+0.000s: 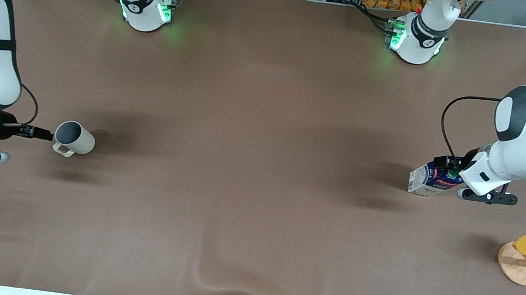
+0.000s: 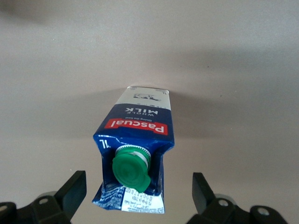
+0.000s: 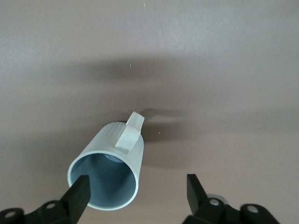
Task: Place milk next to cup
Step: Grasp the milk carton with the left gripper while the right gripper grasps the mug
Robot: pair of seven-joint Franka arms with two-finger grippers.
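Standing near the left arm's end of the table (image 1: 260, 167), milk (image 1: 430, 180), between wide-open left gripper (image 2: 140, 196); well apart, cup (image 1: 74, 138), beside wide-open right gripper (image 3: 138, 198).

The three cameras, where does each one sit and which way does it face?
Front view: high across the table, facing both arm bases; shows both arms, ribbed mug, milk carton.
Left wrist view: looks down past the open left claw at the milk carton.
Right wrist view: looks down past the open right claw at the ribbed mug.
Each wrist view shares its object with the front view.
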